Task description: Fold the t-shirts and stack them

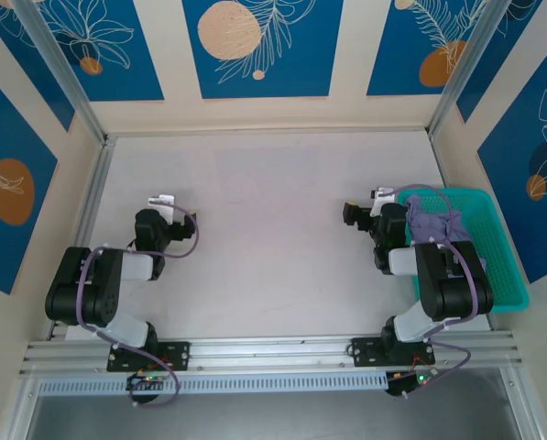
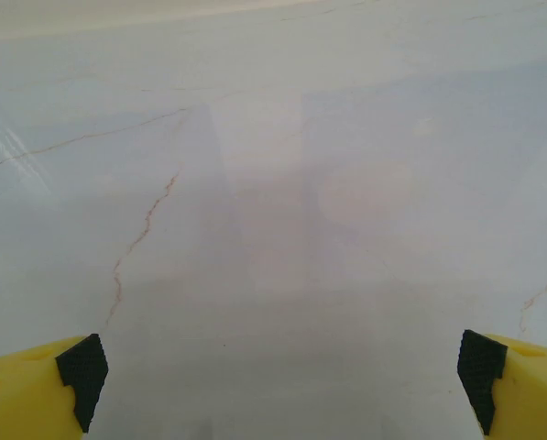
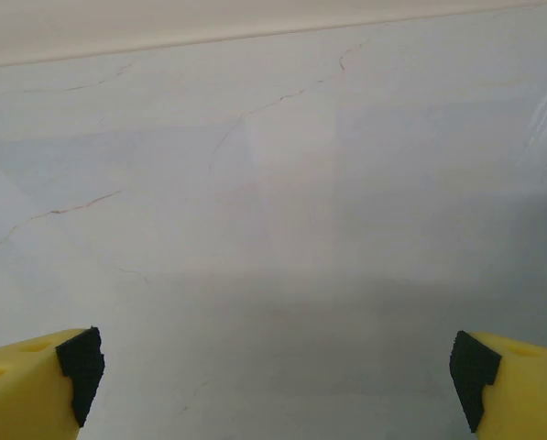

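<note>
Zero folded: t-shirts (image 1: pixel 431 220) lie crumpled in teal basket (image 1: pixel 504 268); folding, stacking outstanding. Left claw (image 2: pixel 279 371), right claw (image 3: pixel 277 367): wide open, empty.

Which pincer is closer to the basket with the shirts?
The right pincer: it sits just beside the teal basket holding the purple t-shirts, while the left pincer is across the table.

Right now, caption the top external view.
Left gripper and right gripper open; lavender cotton t-shirts crumpled in teal plastic mesh basket.
</note>
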### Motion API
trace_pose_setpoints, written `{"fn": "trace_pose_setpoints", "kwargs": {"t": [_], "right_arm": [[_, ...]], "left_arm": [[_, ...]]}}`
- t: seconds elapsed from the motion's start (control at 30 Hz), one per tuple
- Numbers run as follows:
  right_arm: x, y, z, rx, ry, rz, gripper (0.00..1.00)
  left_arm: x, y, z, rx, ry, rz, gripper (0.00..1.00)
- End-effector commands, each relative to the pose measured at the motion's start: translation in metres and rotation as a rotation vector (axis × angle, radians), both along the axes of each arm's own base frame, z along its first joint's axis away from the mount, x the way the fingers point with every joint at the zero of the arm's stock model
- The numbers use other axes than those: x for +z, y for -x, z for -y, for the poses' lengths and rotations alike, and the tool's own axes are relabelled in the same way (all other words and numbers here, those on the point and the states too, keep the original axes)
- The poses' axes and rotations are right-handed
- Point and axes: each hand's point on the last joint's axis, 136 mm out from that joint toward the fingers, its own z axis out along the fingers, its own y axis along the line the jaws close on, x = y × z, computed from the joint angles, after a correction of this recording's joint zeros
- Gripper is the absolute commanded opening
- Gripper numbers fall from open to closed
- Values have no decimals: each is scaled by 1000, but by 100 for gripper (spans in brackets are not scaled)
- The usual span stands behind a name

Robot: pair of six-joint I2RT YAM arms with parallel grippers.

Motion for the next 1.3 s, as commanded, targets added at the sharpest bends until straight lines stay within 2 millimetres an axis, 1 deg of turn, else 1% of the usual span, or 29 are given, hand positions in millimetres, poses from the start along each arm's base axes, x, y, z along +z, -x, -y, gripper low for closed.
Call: {"fn": "trace_pose_setpoints", "kwargs": {"t": [0.0,0.87,0.97,1.0,1.03,1.07,1.1,1.13,1.17,1.2,1.23,1.27], "right_arm": [[10,-2,11,-50,8,41,99],[10,-2,9,-49,16,40,99],[15,0,8,-70,48,43,99],[18,2,2,-37,60,68,99],[24,4,0,-38,73,98,99],[38,5,0,-79,103,140,99],[54,9,6,-172,169,138,99],[73,12,0,-173,223,147,99],[93,16,-12,-120,232,182,99],[113,23,-23,-74,197,208,99],[133,30,-24,-75,118,219,99],[144,37,-19,-108,43,192,99]], "left_arm": [[10,-5,0,-5,-7,35,100],[10,-4,0,-5,-4,37,100],[18,-8,5,-36,-2,25,100],[25,-9,8,-55,-6,4,100],[34,-9,12,-84,-9,-18,100],[43,-7,16,-107,-9,-30,100],[57,-4,20,-132,-11,-14,100],[73,0,22,-143,-3,20,100],[90,5,25,-152,13,65,100],[110,10,30,-169,39,121,100],[130,14,38,-191,67,170,100],[145,18,46,-220,92,204,100]]}}
